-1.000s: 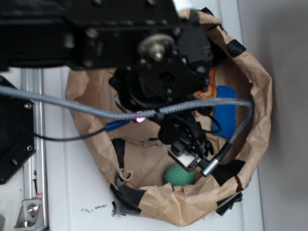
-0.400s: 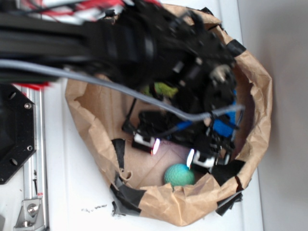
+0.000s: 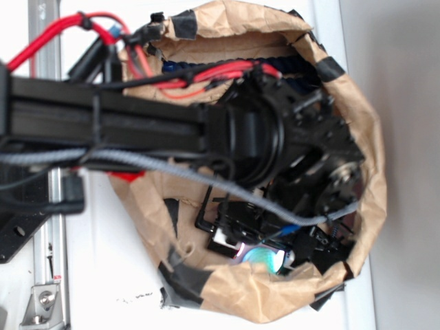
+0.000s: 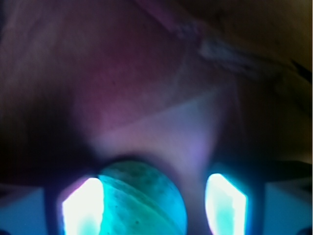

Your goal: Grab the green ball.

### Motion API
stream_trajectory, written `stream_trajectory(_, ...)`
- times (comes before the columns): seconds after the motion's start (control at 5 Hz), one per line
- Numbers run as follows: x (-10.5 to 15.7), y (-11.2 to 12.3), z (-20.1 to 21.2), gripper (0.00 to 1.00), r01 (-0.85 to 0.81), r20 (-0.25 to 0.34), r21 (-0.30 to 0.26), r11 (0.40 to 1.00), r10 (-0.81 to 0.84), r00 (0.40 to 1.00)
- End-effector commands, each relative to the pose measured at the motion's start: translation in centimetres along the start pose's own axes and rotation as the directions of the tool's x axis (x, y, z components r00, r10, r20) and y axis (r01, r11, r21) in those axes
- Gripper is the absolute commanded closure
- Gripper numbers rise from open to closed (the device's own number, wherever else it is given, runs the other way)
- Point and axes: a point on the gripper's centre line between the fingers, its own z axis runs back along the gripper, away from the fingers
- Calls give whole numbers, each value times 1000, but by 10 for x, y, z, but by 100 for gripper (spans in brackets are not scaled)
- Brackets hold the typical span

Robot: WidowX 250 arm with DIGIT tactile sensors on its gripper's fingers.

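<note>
Exterior: the black arm (image 3: 172, 130) fills one brown paper bag (image 3: 371, 172); the gripper (image 3: 256, 253) sits low inside, over one green ball (image 3: 261, 257), barely visible.

Wrist: the green ball (image 4: 142, 200) lies between two glowing fingers (image 4: 83, 208), touching the left one; gripper open.

Green ball (image 4: 142, 200) between gripper (image 4: 154, 203) fingers, nearer the left one, inside paper bag (image 3: 275, 299).
</note>
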Motion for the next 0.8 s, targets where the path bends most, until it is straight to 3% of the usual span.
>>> stream_trajectory(0.0, 7, 28, 36, 100, 95, 31, -59, 994, -93, 995)
stream_trajectory(0.2, 11, 46, 92, 100, 273, 150, -52, 961, -263, 953)
stream_trajectory(0.4, 16, 72, 154, 100, 385, 312, 50, 922, -380, 871)
stream_trajectory(0.6, 25, 89, 186, 100, 441, 383, 88, 893, -439, 813)
